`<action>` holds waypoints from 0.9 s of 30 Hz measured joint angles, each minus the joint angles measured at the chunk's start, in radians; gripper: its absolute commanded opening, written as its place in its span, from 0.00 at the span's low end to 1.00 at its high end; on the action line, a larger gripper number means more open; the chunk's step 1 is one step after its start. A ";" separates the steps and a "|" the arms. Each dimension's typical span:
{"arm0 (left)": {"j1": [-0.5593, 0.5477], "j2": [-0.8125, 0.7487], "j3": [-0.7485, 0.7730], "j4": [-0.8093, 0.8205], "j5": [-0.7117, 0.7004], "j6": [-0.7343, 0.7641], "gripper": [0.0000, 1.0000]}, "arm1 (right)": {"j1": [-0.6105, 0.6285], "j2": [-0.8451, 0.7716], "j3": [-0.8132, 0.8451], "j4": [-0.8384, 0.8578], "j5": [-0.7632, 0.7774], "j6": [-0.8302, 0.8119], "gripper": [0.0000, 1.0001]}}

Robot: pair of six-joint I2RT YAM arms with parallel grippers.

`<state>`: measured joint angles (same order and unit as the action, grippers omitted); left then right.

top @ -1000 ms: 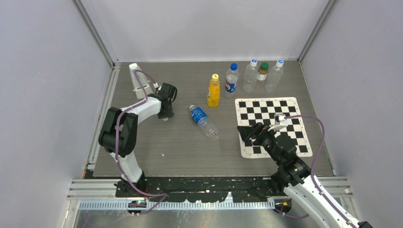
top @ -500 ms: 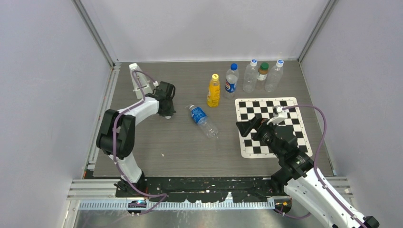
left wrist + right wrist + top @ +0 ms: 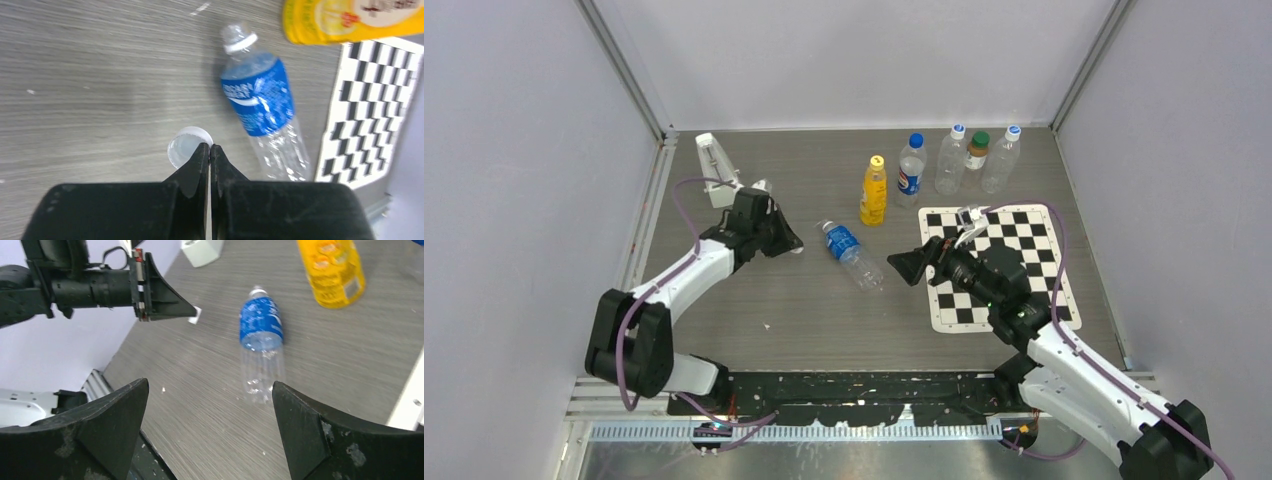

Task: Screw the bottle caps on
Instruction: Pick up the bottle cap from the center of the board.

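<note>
A clear bottle with a blue label [image 3: 852,255] lies on the table, its open neck pointing to the back left; it also shows in the left wrist view [image 3: 260,97] and the right wrist view [image 3: 261,325]. My left gripper [image 3: 790,246] [image 3: 210,146] is shut on the rim of the white cap [image 3: 187,145] [image 3: 195,315], just left of the bottle's neck. My right gripper [image 3: 914,262] [image 3: 209,385] is open and empty, right of the bottle's base. The yellow cap [image 3: 877,160] sits on the yellow bottle [image 3: 874,195]. The blue cap [image 3: 915,140] sits on a clear bottle.
Three more bottles stand at the back right, one with a dark green cap [image 3: 980,139]. A checkerboard mat [image 3: 1024,225] lies on the right under my right arm. A white block [image 3: 709,155] stands at the back left.
My left gripper has moved right and nearer, carrying the white cap toward the lying bottle's neck. My right gripper has moved left off the checkerboard toward the bottle's base.
</note>
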<state>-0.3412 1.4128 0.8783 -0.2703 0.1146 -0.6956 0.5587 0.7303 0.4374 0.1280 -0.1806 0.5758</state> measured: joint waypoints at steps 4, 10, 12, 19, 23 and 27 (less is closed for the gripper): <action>-0.032 -0.101 -0.075 0.081 0.073 -0.107 0.00 | 0.000 0.047 -0.032 0.174 -0.073 0.002 0.99; -0.126 -0.225 -0.155 0.245 0.150 -0.278 0.00 | 0.000 0.166 -0.062 0.377 -0.167 0.015 0.93; -0.153 -0.251 -0.163 0.285 0.161 -0.325 0.00 | 0.000 0.190 -0.062 0.427 -0.194 0.018 0.92; -0.206 -0.331 -0.182 0.383 0.174 -0.427 0.00 | 0.000 0.221 -0.061 0.590 -0.273 -0.003 0.88; -0.230 -0.365 -0.197 0.438 0.181 -0.483 0.00 | 0.000 0.275 -0.061 0.690 -0.323 -0.017 0.86; -0.257 -0.370 -0.197 0.483 0.200 -0.525 0.00 | 0.000 0.325 -0.054 0.763 -0.365 -0.028 0.85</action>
<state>-0.5983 1.0431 0.6811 0.2127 0.3145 -1.2209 0.5587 1.0554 0.3832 0.8909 -0.5453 0.5476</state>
